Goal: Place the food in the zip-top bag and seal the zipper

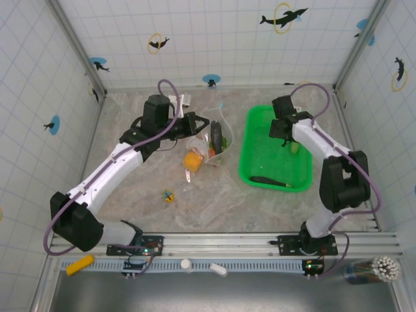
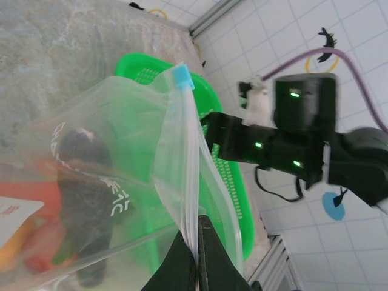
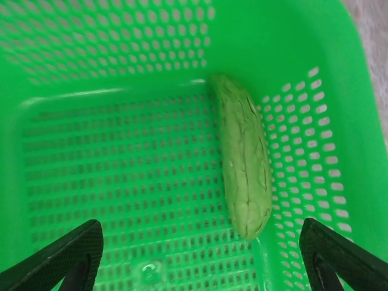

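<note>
Over the marbled table (image 1: 214, 195) you have the left gripper (image 2: 197, 257) clamped tight on the zipper (image 2: 185, 151) of the zip-top bag (image 2: 115, 121), dark and orange food (image 2: 85, 176) inside, while your right gripper (image 3: 200, 260) hangs spread wide over a light green vegetable (image 3: 245, 163) lying in the green basket (image 3: 91, 79).

Left pincer (image 2: 195, 235) pinching zipper (image 2: 189, 139) (blue tab (image 2: 182, 76) uppermost), clear zip-top bag (image 2: 91, 133), green basket (image 2: 142, 66) behind
</note>
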`<state>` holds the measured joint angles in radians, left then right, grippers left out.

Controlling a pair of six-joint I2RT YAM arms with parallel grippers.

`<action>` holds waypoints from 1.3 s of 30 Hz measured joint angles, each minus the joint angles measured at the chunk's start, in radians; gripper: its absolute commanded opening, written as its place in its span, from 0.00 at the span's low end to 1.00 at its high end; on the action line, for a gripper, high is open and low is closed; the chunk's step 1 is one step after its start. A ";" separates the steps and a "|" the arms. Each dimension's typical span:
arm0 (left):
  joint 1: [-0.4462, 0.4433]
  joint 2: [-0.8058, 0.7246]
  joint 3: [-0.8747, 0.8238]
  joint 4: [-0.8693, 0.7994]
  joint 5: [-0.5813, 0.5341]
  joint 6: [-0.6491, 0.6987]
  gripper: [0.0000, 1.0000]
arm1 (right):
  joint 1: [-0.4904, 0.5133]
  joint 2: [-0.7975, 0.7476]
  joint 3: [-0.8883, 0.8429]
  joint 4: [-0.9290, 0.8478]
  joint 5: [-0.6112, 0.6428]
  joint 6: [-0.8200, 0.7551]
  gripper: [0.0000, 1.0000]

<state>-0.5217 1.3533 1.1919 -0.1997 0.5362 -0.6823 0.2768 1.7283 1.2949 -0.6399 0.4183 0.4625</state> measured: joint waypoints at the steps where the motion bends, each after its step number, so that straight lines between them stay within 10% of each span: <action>1: 0.000 0.000 -0.005 0.011 0.009 -0.003 0.00 | -0.008 0.035 0.018 -0.007 0.003 0.010 0.86; 18: 0.000 0.001 -0.040 0.097 0.082 -0.026 0.00 | -0.049 0.274 0.087 -0.032 0.014 0.042 0.85; 39: 0.000 0.001 -0.040 0.101 0.085 -0.037 0.00 | -0.103 0.221 -0.002 0.112 -0.094 0.056 0.33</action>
<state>-0.5217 1.3540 1.1522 -0.0990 0.6212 -0.7197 0.1734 1.9491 1.2934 -0.5278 0.3241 0.5186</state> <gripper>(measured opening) 0.049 0.353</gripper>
